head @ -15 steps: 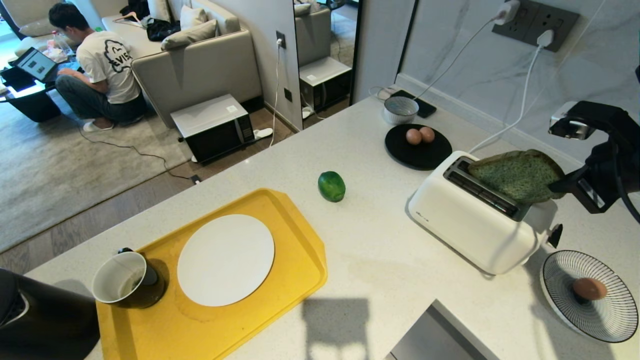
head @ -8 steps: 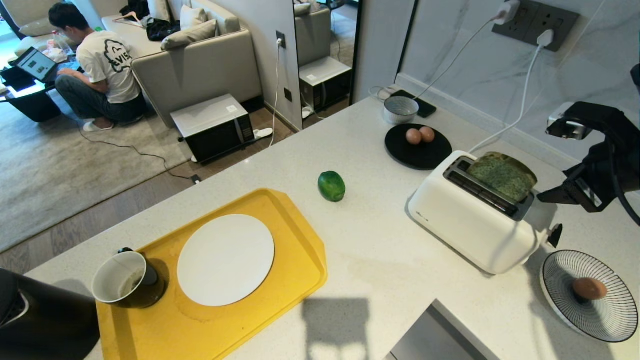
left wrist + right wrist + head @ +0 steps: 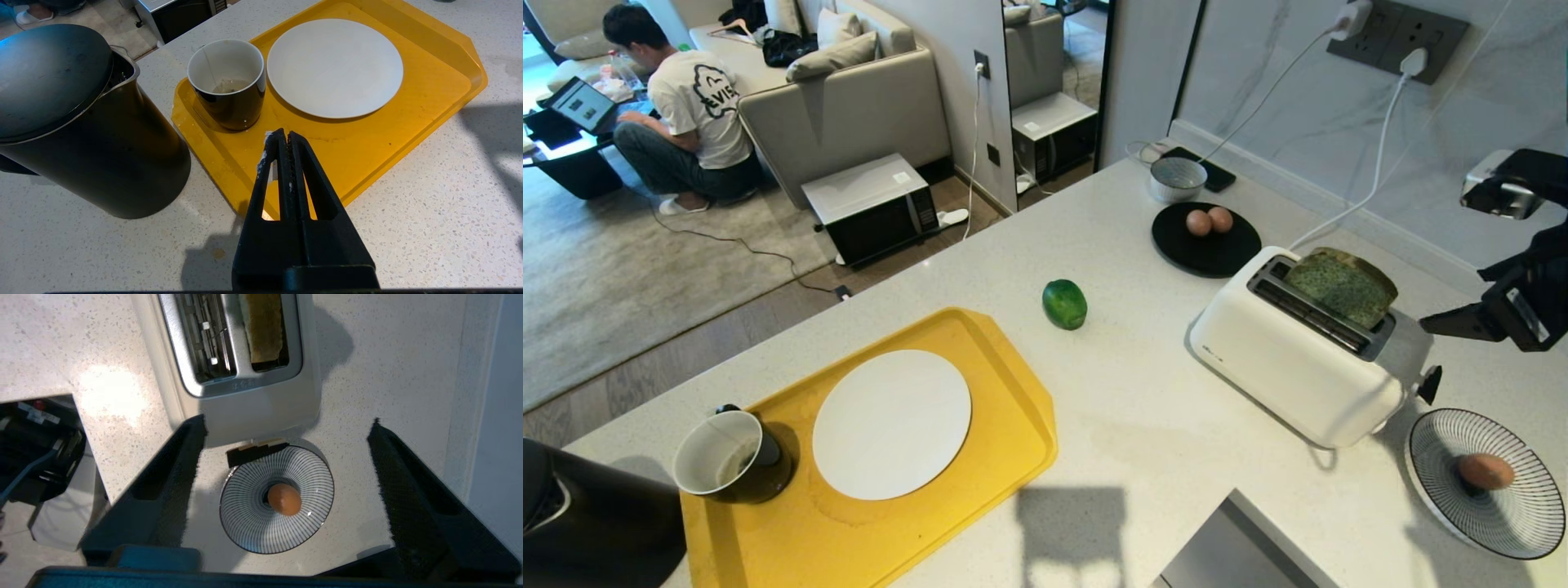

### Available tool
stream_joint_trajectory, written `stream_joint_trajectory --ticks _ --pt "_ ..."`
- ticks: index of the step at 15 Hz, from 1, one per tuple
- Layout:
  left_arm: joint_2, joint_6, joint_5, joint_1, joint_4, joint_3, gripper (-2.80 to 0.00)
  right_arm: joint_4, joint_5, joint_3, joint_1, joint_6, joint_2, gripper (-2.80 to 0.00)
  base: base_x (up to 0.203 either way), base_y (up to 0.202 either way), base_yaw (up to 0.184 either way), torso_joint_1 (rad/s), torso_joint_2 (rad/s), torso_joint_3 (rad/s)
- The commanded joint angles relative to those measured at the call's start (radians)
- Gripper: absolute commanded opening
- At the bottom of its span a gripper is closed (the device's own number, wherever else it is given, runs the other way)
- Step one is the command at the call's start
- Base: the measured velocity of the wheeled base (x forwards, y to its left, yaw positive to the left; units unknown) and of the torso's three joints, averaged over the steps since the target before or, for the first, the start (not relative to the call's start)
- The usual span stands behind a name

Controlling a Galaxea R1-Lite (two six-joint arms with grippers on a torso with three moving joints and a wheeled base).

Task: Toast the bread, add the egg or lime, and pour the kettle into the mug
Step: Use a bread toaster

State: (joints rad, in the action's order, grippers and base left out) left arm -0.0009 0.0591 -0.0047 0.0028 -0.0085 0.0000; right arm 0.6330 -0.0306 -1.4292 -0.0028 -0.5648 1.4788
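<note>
Greenish tan-crusted bread slice (image 3: 1342, 286) sits in white toaster (image 3: 1290, 359) slot; right gripper (image 3: 286, 457) wide, empty; lever, lime (image 3: 1064, 304), kettle (image 3: 77, 122) pending.

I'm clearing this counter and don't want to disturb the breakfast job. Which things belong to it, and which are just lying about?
Belongs to the job:
bread in the toaster
lime
kettle
mug
egg
yellow tray
white plate

Just lying about:
grey bowl
black plate with two more eggs
</note>
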Motion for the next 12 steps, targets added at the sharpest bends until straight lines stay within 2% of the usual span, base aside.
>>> stream_joint_trajectory --ticks 1,3,6,8,10,12 --pt "-0.001 0.001 0.000 0.000 -0.001 0.000 -2.80 0.004 0.005 0.047 -0.002 0.037 -0.081 -2.80 0.000 0.000 0.000 0.000 0.00 0.000" --pt "-0.001 0.001 0.000 0.000 -0.001 0.000 -2.80 0.004 0.012 0.110 -0.003 0.077 -0.132 -2.80 0.000 0.000 0.000 0.000 0.00 0.000" --pt "-0.001 0.001 0.000 0.000 -0.001 0.000 -2.80 0.002 0.067 0.208 -0.016 0.113 -0.205 -2.80 0.000 0.000 0.000 0.000 0.00 0.000" --pt "-0.001 0.001 0.000 0.000 -0.001 0.000 -2.80 -0.030 0.077 0.263 -0.018 0.176 -0.253 -2.80 0.000 0.000 0.000 0.000 0.00 0.000" --pt "-0.001 0.001 0.000 0.000 -0.001 0.000 -2.80 -0.149 0.073 0.356 -0.027 0.258 -0.298 -2.80 0.000 0.000 0.000 0.000 0.00 0.000" --pt "-0.001 0.001 0.000 0.000 -0.001 0.000 -2.80 -0.287 0.067 0.457 -0.057 0.292 -0.325 -2.80 0.000 0.000 0.000 0.000 0.00 0.000"
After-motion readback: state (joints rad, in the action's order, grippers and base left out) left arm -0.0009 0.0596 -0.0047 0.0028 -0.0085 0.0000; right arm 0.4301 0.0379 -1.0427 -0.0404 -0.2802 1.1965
